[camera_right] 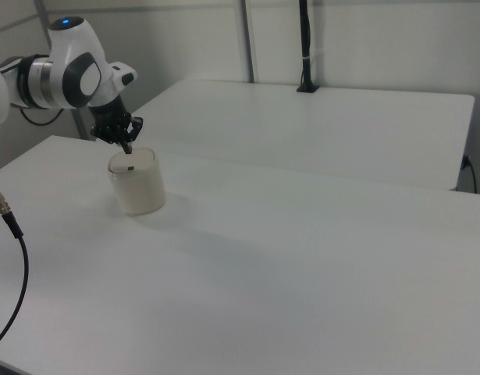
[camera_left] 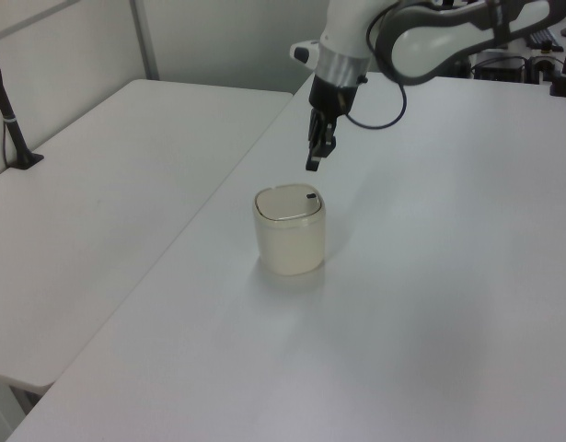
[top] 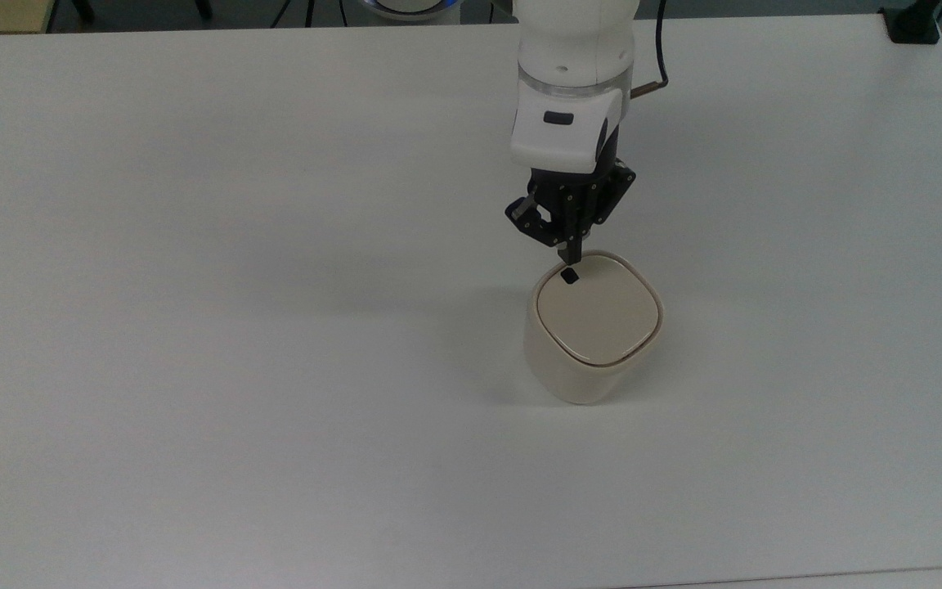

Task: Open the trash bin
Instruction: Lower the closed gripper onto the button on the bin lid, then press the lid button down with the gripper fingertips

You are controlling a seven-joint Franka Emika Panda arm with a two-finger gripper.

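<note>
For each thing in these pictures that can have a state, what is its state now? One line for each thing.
trash bin: standing upright on the table.
lid: closed, lying flat on the bin.
black mark: on the lid near one corner, not touched yet.
gripper: shut, holding nothing, pointing down just above the black mark.
</note>
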